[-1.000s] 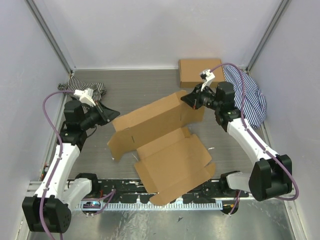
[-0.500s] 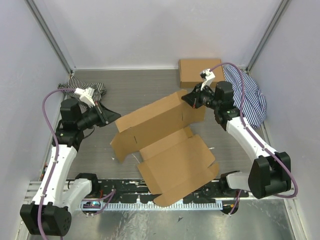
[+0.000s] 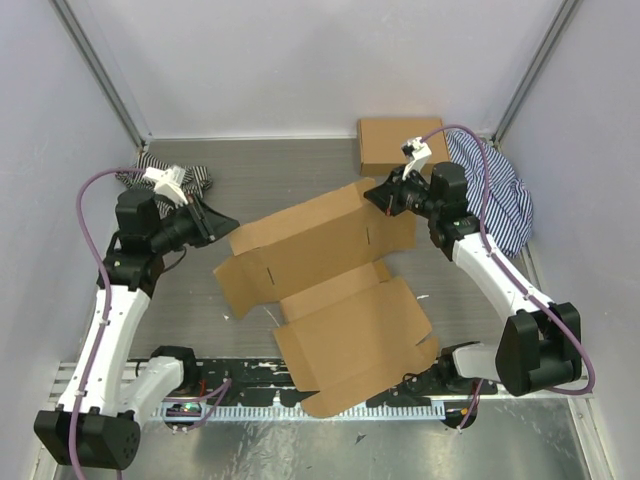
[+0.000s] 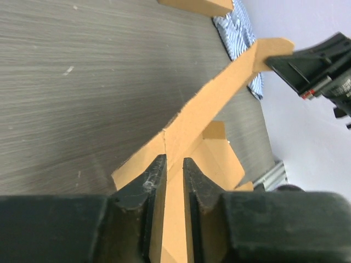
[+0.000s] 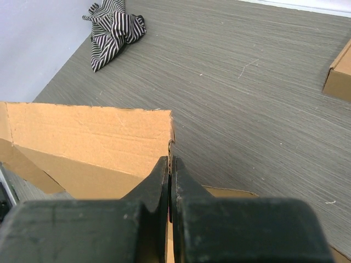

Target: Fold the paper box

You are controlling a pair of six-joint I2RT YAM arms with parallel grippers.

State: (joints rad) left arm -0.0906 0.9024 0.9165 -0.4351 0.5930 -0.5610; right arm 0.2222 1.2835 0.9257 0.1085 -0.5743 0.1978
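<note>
Between L/R jaws: paper box (image 3: 300,245), L maybe loose.

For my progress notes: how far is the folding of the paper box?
Done: one long wall of the paper box stands up. In hand: the left gripper and right gripper pinch its two ends. To do: the big lid panel lies flat; nothing is closed.

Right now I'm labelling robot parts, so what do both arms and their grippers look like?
Both the left arm and right arm have white links, black joint housings and a purple cable looping along each. The left gripper and right gripper are black with tapered fingers, each topped by a white camera bracket.
</note>
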